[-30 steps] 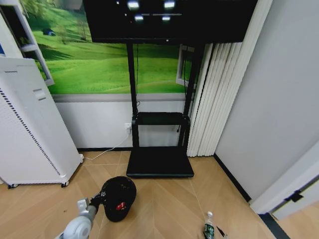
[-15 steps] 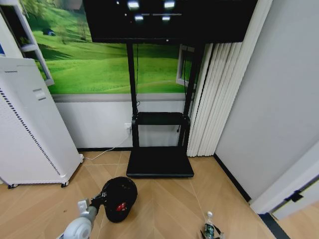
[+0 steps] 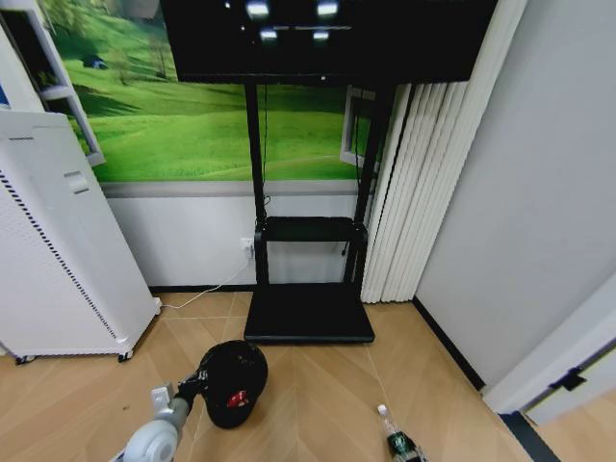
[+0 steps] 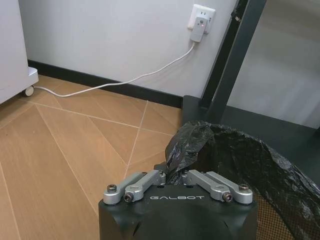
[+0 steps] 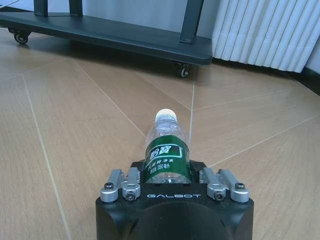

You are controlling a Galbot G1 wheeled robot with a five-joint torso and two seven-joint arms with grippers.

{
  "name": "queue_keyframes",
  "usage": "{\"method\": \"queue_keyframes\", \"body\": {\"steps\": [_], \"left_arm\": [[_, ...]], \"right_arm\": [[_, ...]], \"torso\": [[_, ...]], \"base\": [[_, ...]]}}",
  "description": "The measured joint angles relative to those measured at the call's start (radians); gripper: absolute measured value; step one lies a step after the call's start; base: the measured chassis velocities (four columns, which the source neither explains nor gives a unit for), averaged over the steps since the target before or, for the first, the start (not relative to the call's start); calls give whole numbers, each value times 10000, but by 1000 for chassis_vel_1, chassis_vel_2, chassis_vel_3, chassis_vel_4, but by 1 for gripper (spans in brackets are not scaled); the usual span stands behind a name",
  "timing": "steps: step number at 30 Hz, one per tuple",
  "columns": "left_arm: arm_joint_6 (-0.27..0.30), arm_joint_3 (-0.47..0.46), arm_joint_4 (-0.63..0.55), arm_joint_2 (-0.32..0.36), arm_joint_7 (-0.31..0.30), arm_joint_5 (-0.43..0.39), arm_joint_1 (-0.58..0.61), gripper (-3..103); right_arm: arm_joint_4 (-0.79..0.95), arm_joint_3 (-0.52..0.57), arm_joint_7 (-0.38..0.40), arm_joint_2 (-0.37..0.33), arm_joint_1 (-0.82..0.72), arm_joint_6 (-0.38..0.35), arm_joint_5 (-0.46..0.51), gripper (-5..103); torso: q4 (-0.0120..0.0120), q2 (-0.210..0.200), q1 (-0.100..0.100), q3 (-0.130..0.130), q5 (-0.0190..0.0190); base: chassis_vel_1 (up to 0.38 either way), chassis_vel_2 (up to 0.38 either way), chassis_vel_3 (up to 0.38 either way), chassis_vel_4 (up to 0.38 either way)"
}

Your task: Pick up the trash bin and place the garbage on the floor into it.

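Observation:
The trash bin, small, round and black with a bag liner, hangs low over the wood floor at the lower left of the head view. My left gripper is shut on its rim and the bunched liner. A red-and-white bit of garbage lies inside the bin. At the lower right, my right gripper is closing on a small clear bottle with a green label, cap pointing away from the wrist. The bottle sits tilted near the bottom edge of the head view, to the right of the bin.
A tall white perforated unit on wheels stands at the left. A black TV stand with a flat base is against the wall ahead, with a white cable and plug beside it. White vertical blinds and a grey wall close the right.
The bottle in my right gripper has shifted left, toward the bin, its cap leaning further left. The bin in my left gripper has barely moved.

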Motion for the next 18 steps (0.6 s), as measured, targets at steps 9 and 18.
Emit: {"method": "queue_keyframes", "body": {"steps": [9, 18], "left_arm": [[24, 113, -203, 122, -35, -6, -37, 7], [58, 253, -397, 187, -134, 9, -71, 7]], "right_arm": [[1199, 345, 31, -498, -402, 1, 48, 27], [3784, 439, 486, -1344, -801, 1, 9, 27]], "torso": [[0, 0, 0, 1, 0], [2, 0, 0, 1, -1]], "base": [[0, 0, 0, 0], [0, 0, 0, 0]]}}
